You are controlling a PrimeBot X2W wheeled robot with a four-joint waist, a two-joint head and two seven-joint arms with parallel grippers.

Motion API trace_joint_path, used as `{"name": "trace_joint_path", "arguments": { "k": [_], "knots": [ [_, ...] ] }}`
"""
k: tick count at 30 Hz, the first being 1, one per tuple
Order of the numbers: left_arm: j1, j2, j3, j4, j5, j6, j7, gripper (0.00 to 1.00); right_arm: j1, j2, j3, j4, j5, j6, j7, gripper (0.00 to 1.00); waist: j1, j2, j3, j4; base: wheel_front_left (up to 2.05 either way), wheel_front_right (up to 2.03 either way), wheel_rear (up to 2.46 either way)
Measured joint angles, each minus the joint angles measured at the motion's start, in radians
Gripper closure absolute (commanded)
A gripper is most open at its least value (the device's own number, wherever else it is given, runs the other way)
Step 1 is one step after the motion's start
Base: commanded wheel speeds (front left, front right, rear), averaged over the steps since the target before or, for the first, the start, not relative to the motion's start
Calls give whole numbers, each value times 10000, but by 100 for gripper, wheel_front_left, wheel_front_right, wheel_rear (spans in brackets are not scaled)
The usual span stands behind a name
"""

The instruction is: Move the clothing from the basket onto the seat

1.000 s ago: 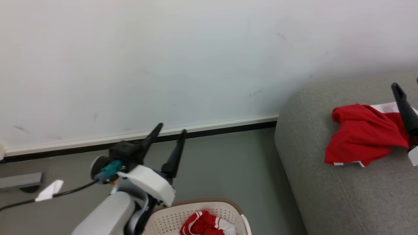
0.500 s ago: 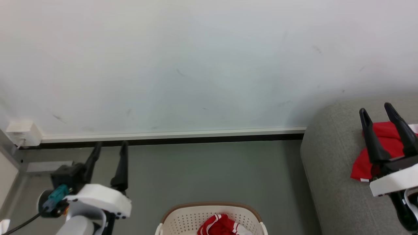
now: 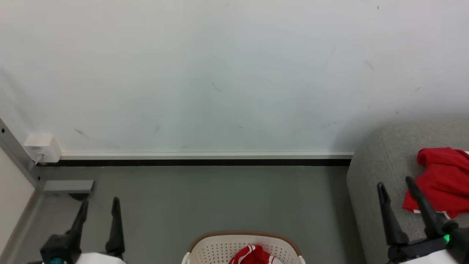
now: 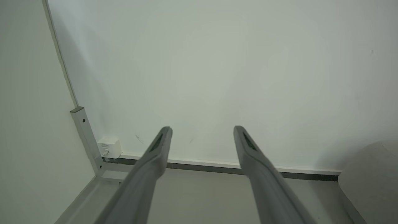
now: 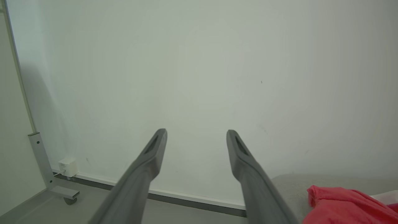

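basket point(image 3: 210, 245) with clothing point(image 3: 253, 256) — seemingly one piece, garment point(image 3: 445, 179) on seat point(image 3: 370, 179)

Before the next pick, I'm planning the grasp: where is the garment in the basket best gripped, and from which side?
Pinch the garment at its bunched red crest, coming straight down from above. The basket rings it on every visible side, and that raised, striped fold is probably the easiest part to close on.
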Motion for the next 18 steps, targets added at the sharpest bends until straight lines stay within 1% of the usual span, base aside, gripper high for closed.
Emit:
{"name": "trace_joint_path", "arguments": {
  "k": [3,7,12,18],
  "knots": [
    [386,-349,253,-138,497,-10,0,0,311,337,-198,-42,-332,0,-2,0,0,0,-8,6,0,0,0],
    [625,-767,742,-232,855,-167,0,0,534,522,-387,98,-642,0,-2,0,0,0,6,56,0,0,0],
    [663,-1060,1160,-213,1214,-483,0,0,505,531,-458,290,-744,0,-2,0,0,0,23,97,0,0,0],
    [640,-1383,1482,-90,1593,-872,0,0,262,443,-192,564,-790,0,0,0,0,0,43,98,0,0,0]
  ]
}}
